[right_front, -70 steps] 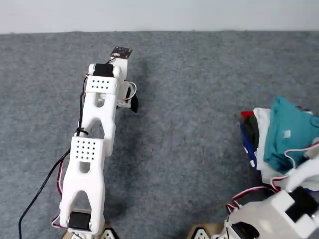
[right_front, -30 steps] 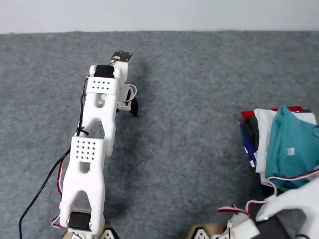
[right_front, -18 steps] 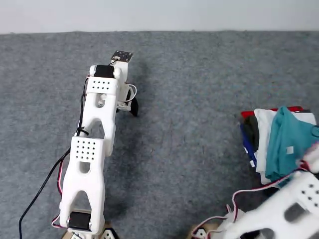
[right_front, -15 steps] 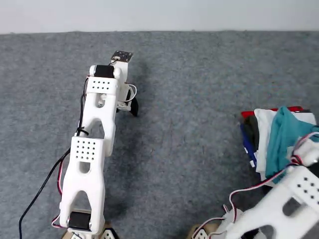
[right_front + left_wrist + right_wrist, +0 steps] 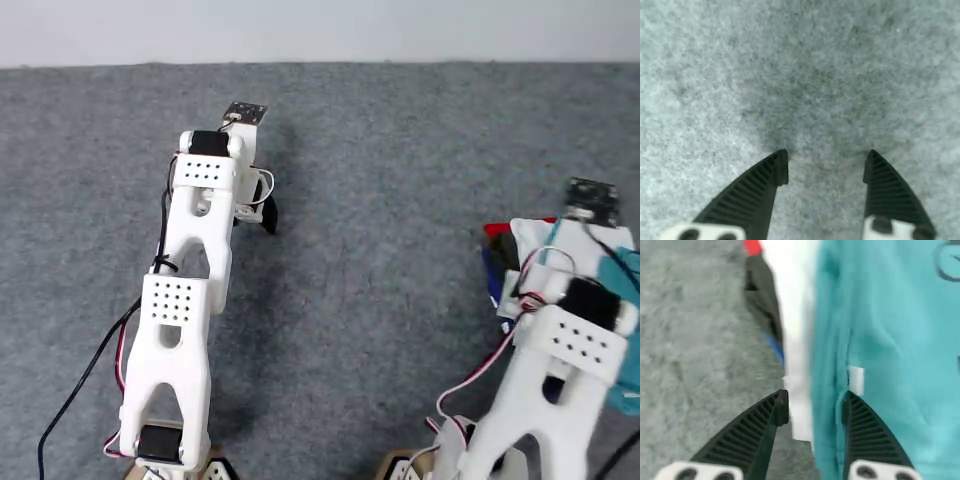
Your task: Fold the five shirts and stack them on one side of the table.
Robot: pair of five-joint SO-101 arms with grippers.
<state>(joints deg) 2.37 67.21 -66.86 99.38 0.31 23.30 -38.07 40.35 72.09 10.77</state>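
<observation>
While the teal shirt [image 5: 890, 330] tops the three-o'clock stack [image 5: 510, 262], folding looks done; left gripper [image 5: 827, 165] and right gripper [image 5: 815, 402] hang open, empty.

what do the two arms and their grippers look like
The left arm and right arm are white plastic with grids of small holes, black motors and red, white and black cables. The left gripper and right gripper have black ribbed pointed fingers on white mounts.

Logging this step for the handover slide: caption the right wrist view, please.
Right gripper, open, at the edge of the teal shirt lying on a white shirt, grey table beside.
</observation>
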